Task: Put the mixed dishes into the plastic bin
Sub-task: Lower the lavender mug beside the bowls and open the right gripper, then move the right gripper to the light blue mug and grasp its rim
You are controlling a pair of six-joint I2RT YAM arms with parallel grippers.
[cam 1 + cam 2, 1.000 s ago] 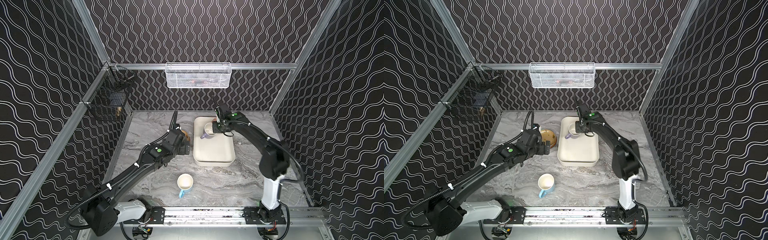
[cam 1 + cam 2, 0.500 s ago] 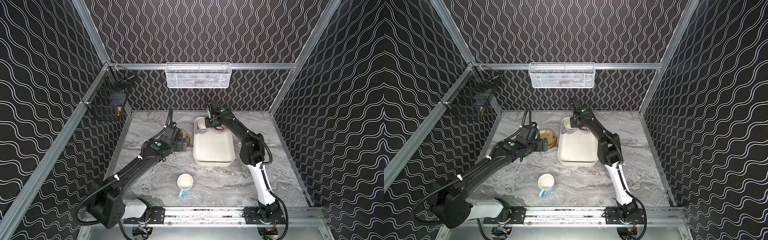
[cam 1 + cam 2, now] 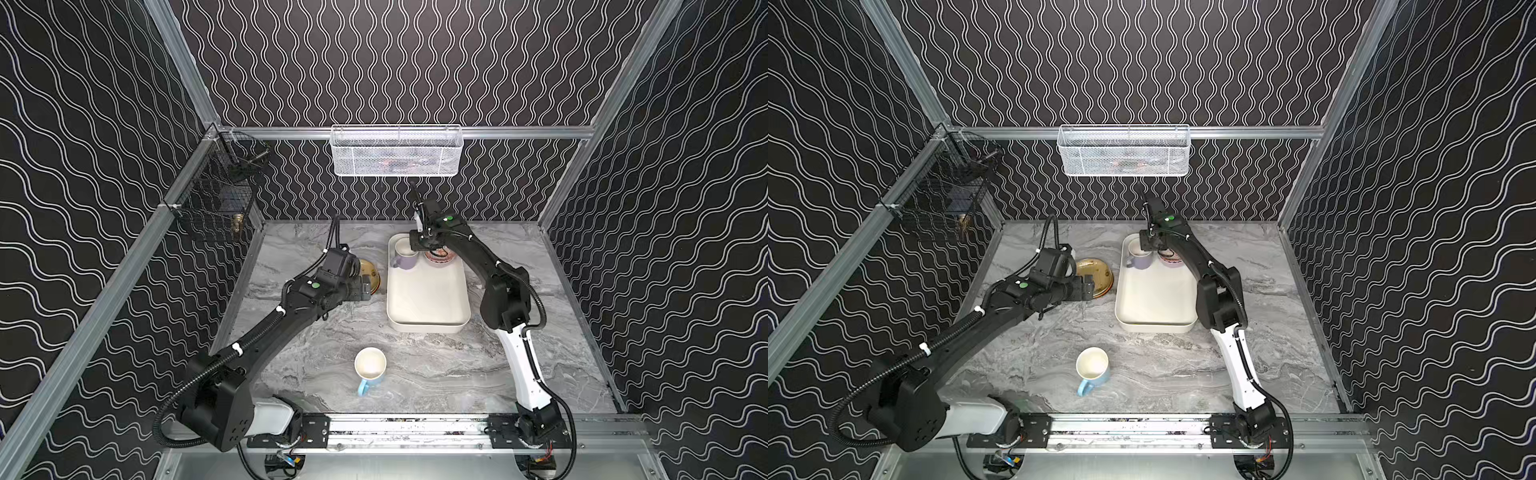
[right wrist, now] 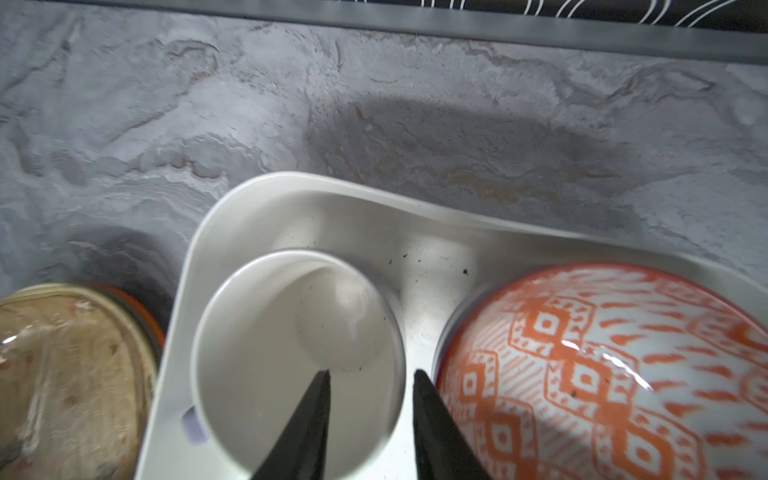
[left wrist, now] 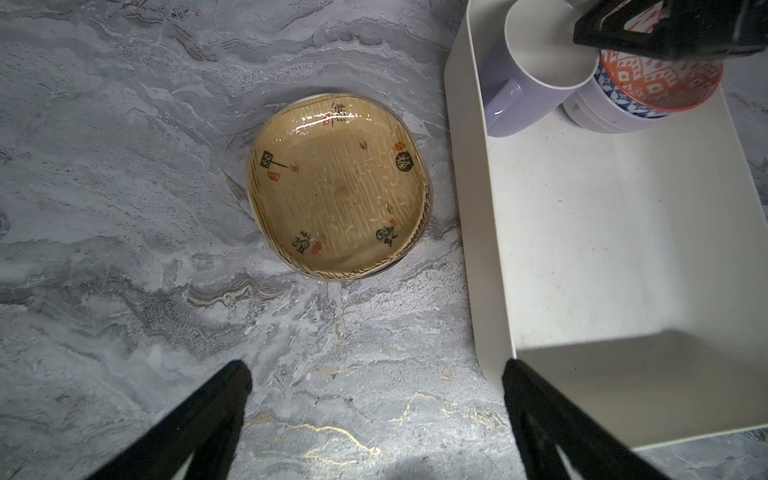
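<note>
Lilac mug (image 4: 291, 353) is standing in far corner of plastic bin (image 3: 428, 291), just beside orange-patterned bowl (image 4: 582, 374). Right gripper (image 4: 372, 372) is straddling its rim, jaws apart; withdrawing crookedly risks snagging, tipping it. Left gripper (image 5: 376, 370) is hovering, spread wide.

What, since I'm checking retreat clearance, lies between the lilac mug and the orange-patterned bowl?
In the right wrist view, one of the fingers of the right gripper stands there, close to the orange-patterned bowl; the other is inside the lilac mug.
</note>
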